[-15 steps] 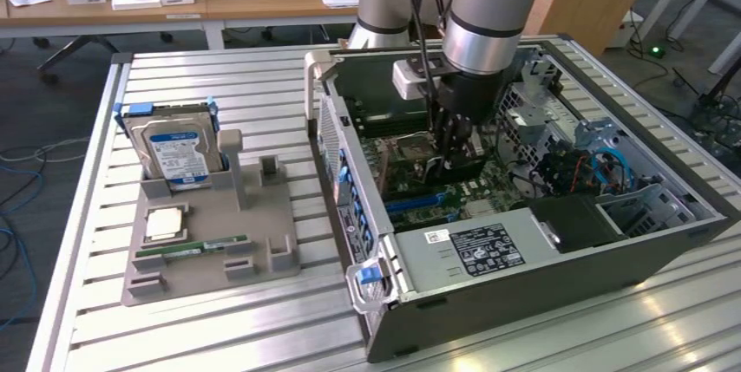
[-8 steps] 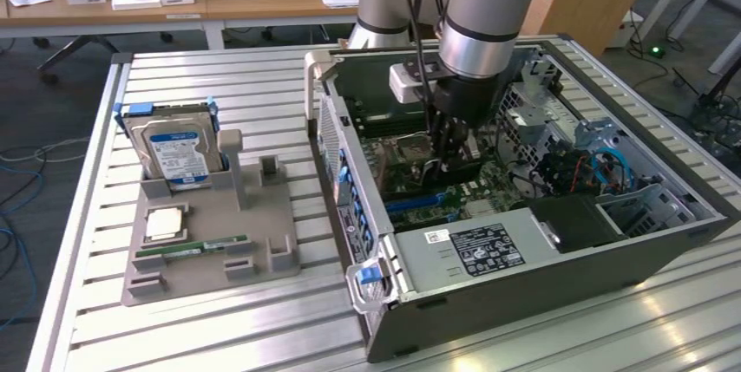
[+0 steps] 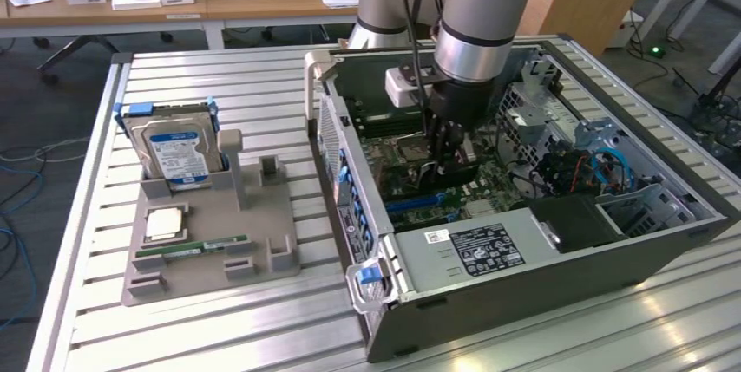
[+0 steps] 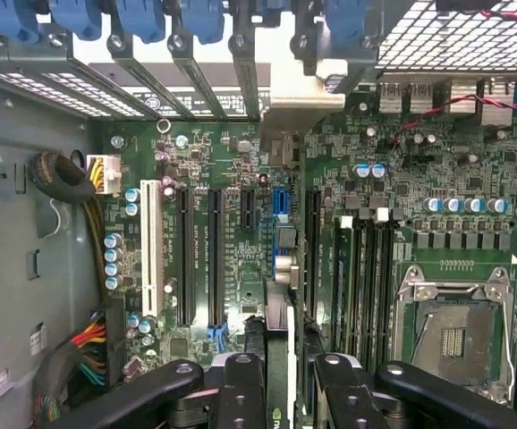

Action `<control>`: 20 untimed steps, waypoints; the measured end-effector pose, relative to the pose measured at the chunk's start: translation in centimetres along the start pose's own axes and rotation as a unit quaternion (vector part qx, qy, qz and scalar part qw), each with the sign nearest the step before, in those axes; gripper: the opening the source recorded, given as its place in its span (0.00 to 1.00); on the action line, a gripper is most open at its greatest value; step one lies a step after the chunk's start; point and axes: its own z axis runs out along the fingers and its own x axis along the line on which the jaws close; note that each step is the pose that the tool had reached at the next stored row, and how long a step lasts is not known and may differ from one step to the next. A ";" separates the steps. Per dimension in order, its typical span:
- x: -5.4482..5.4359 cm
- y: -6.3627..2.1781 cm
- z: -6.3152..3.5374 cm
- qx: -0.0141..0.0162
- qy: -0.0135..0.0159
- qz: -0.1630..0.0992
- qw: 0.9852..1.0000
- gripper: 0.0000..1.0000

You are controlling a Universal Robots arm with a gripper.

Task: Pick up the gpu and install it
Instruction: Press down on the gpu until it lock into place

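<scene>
The gripper [image 4: 278, 380] is clamped on the gpu [image 4: 278, 344], held edge-down just above the motherboard [image 4: 241, 179] inside the computer case [image 3: 648, 255]. Risk: if the card edge sits beside the slot [image 4: 313, 241], pressing down could jam or bend it. The bracket end could also foul the rear frame [image 4: 196, 71].

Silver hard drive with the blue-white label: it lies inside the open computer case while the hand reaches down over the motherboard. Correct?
No. The exterior view shows the silver hard drive standing in the grey holder outside the case; the hand does reach over the motherboard.
</scene>
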 end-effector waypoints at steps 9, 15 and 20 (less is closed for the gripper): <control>0.0 0.37 0.37 0.000 0.000 0.000 1.000 0.26; 0.1 0.48 0.48 0.000 0.000 -0.001 1.000 0.26; 0.1 0.64 0.60 0.000 0.000 -0.001 1.000 0.26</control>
